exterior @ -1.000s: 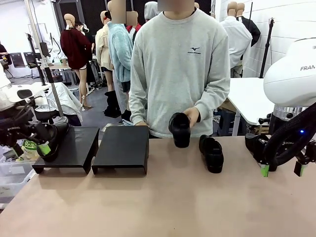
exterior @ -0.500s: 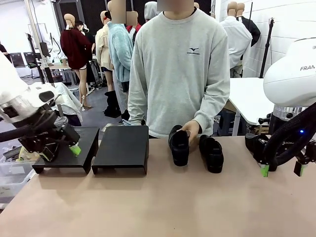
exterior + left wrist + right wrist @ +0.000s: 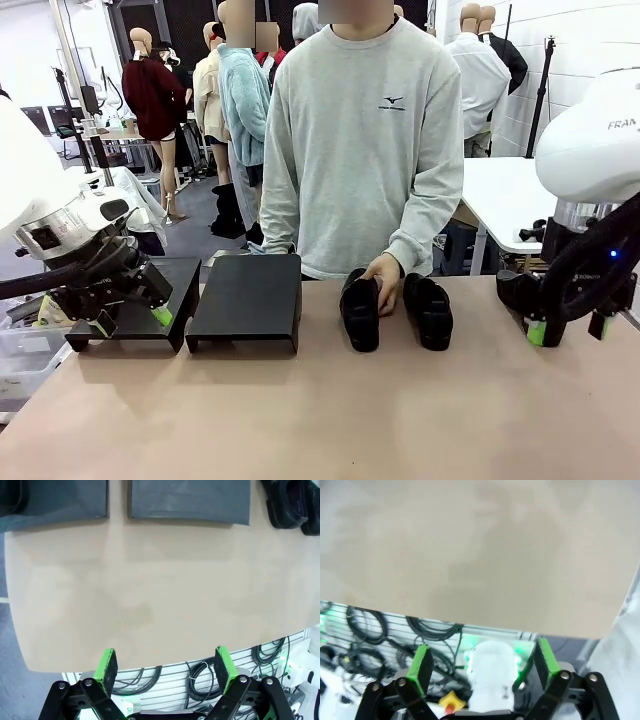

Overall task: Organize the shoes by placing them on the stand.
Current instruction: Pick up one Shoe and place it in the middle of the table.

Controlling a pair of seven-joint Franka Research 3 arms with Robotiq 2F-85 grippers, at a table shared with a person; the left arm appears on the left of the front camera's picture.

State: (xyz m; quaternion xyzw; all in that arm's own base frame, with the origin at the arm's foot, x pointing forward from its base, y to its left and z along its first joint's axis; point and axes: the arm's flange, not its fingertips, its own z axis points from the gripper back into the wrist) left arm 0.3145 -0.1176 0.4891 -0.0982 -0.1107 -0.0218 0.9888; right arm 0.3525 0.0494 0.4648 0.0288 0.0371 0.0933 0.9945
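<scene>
1. While the person's hand (image 3: 385,278) rests on the left shoe (image 3: 360,312) at the far middle of the surface (image 3: 330,420), neither robot hand should move in. The right shoe (image 3: 428,312) lies just beside it, heel toward the near edge, with nothing touching it.
2. The left hand (image 3: 133,322) has its fingers wide apart with nothing between them, and is held up in front of the left riser (image 3: 182,283). The right hand (image 3: 568,330) is likewise spread and empty, out at the right, well apart from both shoes.
3. The right riser (image 3: 248,295) shows a bare flat top and looks like the natural place for this pair. The left arm (image 3: 60,235) hides much of the left riser, but I can see a black shoe on it.
4. The step in hand, as I judge it, is fetching the black shoe at the far right.
5. To do it well:
   - Come down from above and close across the narrow waist of the shoe, not over the rounded toe, since glossy leather is likely to slip.
   - Lift it clear of the table before travelling left.
   - Set it flat on the left riser, parallel to the edge, beside the shoe already there.
   - Spread the fingers only once the sole sits fully on the top.
</scene>
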